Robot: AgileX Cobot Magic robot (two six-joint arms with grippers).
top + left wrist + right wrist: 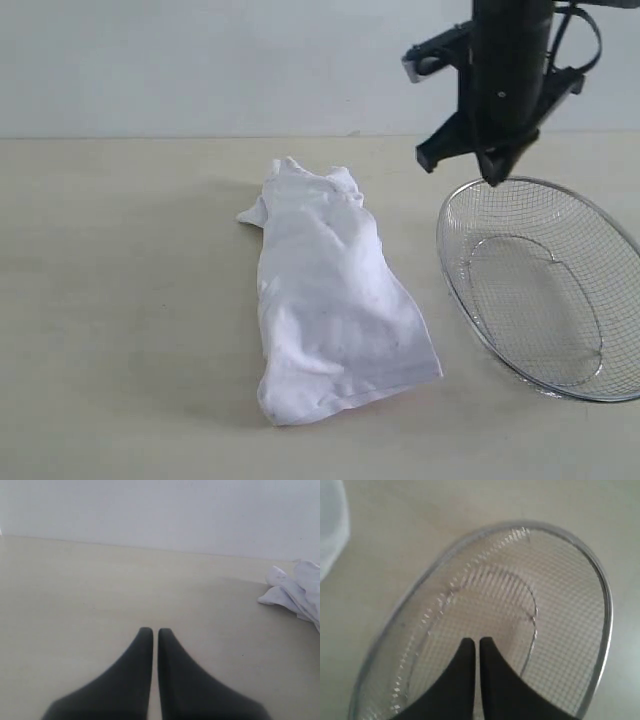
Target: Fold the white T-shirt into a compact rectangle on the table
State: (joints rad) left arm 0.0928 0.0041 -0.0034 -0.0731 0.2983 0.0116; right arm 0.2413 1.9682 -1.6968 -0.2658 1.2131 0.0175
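Over beige table (120, 300) by pale wall (200, 60), left tool (155, 630), right tool (477, 640), each pressed together

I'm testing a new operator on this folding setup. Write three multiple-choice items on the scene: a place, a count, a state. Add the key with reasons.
1. In the exterior view, the wire basket sits where relative to the white T-shirt?
A) left of it
B) right of it
C) on top of it
2. How many things lie inside the wire basket?
A) none
B) one
C) two
3. The right gripper is:
A) wide open
B) shut, holding nothing
C) shut on the T-shirt
Key:
1 B, the basket lies apart on the shirt's right.
2 A, only bare mesh shows.
3 B, its jaws are together above the mesh.
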